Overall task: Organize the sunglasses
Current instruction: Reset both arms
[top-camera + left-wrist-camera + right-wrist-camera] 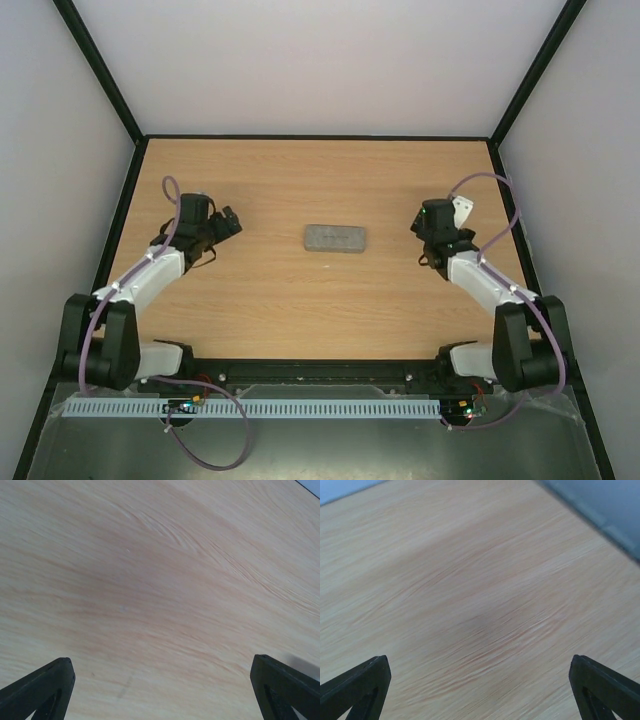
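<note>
No sunglasses can be seen in any view. Only a grey case [335, 238], apparently closed, is found lying flat at the middle of the table [300, 310], and it is judged, not confirmed, that the pair is shut inside it. The left claw [161, 662] and the right claw [480, 661] are both spread wide with nothing between the fingers, held over bare wood well apart from the case on either side. Such a pair should be expected to be light, thin, easily bent and slippery at the lenses. It would best be taken gently by the bridge or at a hinge.
</note>
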{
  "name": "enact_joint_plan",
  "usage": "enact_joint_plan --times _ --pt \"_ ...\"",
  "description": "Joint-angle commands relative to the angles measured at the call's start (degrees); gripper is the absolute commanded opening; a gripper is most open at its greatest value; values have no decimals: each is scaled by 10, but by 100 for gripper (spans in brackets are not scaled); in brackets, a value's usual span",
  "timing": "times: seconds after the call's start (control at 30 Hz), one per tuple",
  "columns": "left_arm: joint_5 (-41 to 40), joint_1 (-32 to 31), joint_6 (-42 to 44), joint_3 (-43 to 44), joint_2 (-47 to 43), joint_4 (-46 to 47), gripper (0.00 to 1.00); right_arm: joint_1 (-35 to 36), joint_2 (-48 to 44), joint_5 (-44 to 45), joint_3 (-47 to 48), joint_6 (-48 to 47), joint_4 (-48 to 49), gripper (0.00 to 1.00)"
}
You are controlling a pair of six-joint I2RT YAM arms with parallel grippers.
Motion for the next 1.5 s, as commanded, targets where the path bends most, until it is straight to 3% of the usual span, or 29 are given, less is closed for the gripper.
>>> enact_joint_plan --times 0.0,0.1,0.27,0.5,0.67,0.73,0.83,0.93,1.0,1.03,1.13,1.2,1.27,1.37,1.47 --pt "-107 13 46 26 29 38 99 -22 -57 144 -100 -57 205 99" --pt "-152 36 63 -5 23 80 99 -27 -63 155 -158 -95 343 99" --pt "-177 58 153 -98 -11 222 99 -33 -4 187 -171 -128 442 99" --pt "-121 116 215 -131 12 324 99 -43 57 191 -217 -129 587 99" --pt "-81 133 259 -201 37 492 99 -46 66 200 -250 -149 674 99" --pt "-70 134 269 -204 42 515 99 -47 84 173 -277 -169 751 99" --pt "-87 136 269 -213 55 564 100 -47 85 149 -266 -172 730 99" --pt "-83 136 267 -214 67 593 100 -47 93 69 -308 -208 796 99" --pt "-81 136 265 -204 80 598 100 -44 150 24 -359 -245 970 98" --pt "-81 136 264 -199 85 595 100 -38 156 36 -368 -249 1005 99" --pt "-75 136 266 -200 87 603 99 -36 117 47 -336 -237 891 99" --pt "-81 138 271 -219 101 660 99 -36 141 52 -329 -239 907 99" --pt "-74 137 275 -202 106 633 99 -37 121 52 -320 -231 859 99" --pt "-58 135 286 -210 108 652 100 -37 133 53 -326 -236 892 99" --pt "-98 114 294 -291 105 794 100 -37 125 53 -321 -234 870 99"
